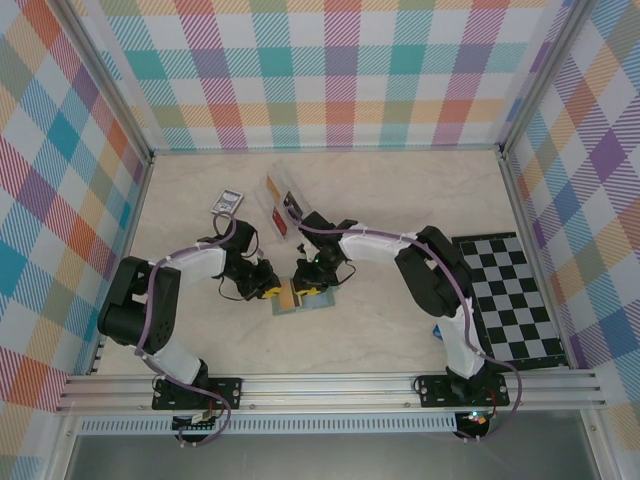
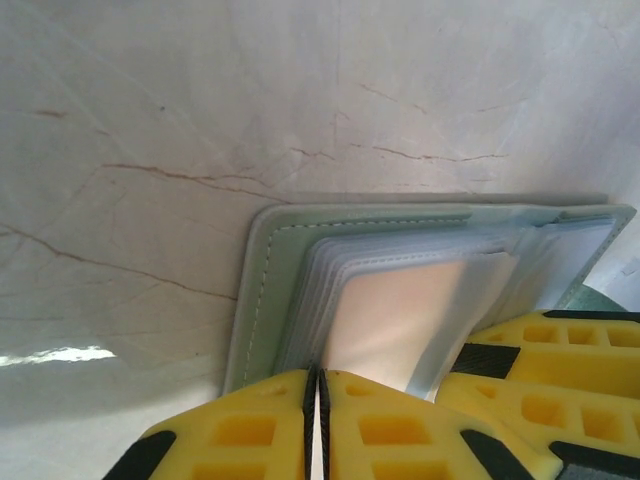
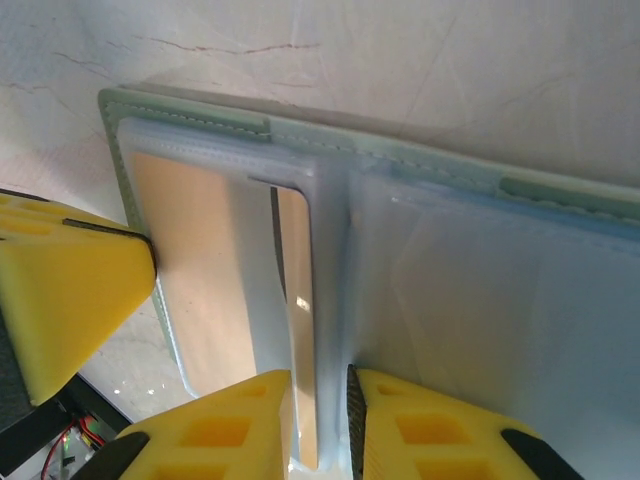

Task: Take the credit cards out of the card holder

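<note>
Two arms meet over the open holder (image 1: 318, 300), which lies flat on the table (image 1: 400, 200), centre and near, its long axis left to right; a tan card (image 3: 190, 260) sits under a clear sleeve in the left half, its long side running near to far. The left gripper (image 2: 316, 420) stands at the holder's left edge, just beside the card and the nearer of the two, jaws closed to a thin slit (whether a sleeve edge is caught there cannot be told); the right gripper (image 3: 320, 430) stands over the centre fold, jaws part open, not pinching anything yet. The card lies between them; its sleeve appears to open toward the fold, so a pull probably runs rightward.
</note>
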You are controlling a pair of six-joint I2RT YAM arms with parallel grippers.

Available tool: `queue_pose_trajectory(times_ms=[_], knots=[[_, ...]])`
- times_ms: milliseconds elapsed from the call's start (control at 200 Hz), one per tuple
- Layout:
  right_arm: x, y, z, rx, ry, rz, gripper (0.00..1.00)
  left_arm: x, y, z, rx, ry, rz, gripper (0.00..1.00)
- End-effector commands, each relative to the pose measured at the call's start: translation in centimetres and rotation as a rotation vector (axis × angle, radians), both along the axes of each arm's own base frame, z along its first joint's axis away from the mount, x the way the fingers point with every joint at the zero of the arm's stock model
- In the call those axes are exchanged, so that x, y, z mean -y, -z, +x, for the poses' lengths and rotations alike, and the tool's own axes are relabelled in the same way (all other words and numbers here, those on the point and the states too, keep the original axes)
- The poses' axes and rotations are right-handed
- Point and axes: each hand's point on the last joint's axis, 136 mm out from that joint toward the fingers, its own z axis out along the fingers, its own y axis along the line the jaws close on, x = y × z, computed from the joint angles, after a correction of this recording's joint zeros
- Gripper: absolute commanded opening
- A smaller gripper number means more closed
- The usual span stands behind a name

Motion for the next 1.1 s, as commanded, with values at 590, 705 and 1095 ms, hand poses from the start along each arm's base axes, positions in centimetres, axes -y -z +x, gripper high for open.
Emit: queue_pose_trajectory(times_ms=[590, 705, 1095], knots=[[-1.9, -1.6, -0.4, -0.034, -0.036, 0.143, 0.15, -1.4, 1.5, -1.3, -0.048, 0.014, 0.086, 0.06], [-2.2, -2.3, -0.4, -0.039, -0.037, 0.197, 0.15, -1.4, 1.5, -1.3, -0.048, 0.017, 0.087, 0.05], [-1.8, -4.4, 0.3, -0.030, 0.009, 0.321, 0.14, -1.7, 1.3, -1.2, -0.042, 0.025, 0.106, 0.05]])
